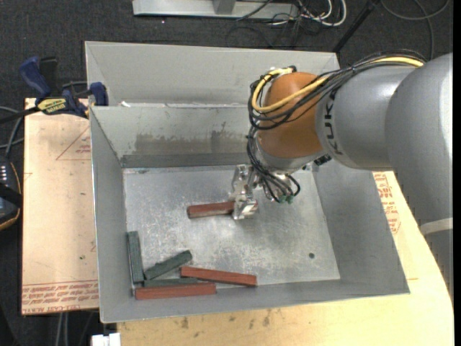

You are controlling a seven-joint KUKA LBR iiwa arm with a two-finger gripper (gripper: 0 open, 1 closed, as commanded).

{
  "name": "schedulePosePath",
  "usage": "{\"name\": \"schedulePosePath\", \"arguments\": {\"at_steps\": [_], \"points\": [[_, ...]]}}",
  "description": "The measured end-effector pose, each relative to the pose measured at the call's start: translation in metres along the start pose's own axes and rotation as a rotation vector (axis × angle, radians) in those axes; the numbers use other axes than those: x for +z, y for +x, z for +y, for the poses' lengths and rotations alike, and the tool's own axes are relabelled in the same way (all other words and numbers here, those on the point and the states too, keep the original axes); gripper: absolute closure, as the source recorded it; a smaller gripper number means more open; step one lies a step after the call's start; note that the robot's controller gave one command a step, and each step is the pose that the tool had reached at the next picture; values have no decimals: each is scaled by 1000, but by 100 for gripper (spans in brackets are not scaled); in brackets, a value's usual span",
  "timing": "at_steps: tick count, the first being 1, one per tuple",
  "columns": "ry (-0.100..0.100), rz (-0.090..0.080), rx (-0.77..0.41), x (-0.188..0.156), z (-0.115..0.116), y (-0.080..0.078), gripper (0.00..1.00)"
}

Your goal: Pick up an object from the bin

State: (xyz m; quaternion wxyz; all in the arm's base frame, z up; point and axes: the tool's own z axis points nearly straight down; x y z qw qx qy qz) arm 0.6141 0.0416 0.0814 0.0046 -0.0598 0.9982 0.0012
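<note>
**Gripper down at the right end of a lone red-brown bar, mid-bin**

Nearest the camera, in the near-left corner of the grey metal bin (pixel 166 186), 5 flat bars lie in a loose heap. The nearest red-brown bar (pixel 175 291) lies along the near wall. A flat grey-green bar (pixel 173 282) lies just behind it, side against side. A long red-brown bar (pixel 218 276) runs out of the heap toward the right, slightly tilted, with its left end against the others. A tilted grey-green bar (pixel 167 265) lies slantwise behind those, its right end farther in than its left. The left-hand grey-green bar (pixel 134 256) lies by the left wall, pointing from near to far, and its near end meets the heap.

Farther in, well apart from the heap, a lone red-brown bar (pixel 209 210) lies flat on the bare floor near the middle of the bin, running left to right. The gripper (pixel 244 207) is low over the floor at this bar's right end. The bar's end meets it there, and the rest of the bar sticks out to the left. Whether the gripper is clenched on the bar or released cannot be told from this angle.

Behind and above the gripper sits the wrist's orange cover (pixel 288 121), with yellow and black cables (pixel 277 92) looped round it. The silver arm (pixel 389 114) reaches away to the right over the bin's rim. Beyond it rises the bin's far wall, scuffed dark along its foot.
</note>
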Motion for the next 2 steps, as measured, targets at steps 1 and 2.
{"name": "schedulePosePath", "arguments": {"at_steps": [1, 2], "points": [[0, 0, 0, 0, 0, 0, 100], [1, 5, 19, -128, 23, -9, 100]]}}
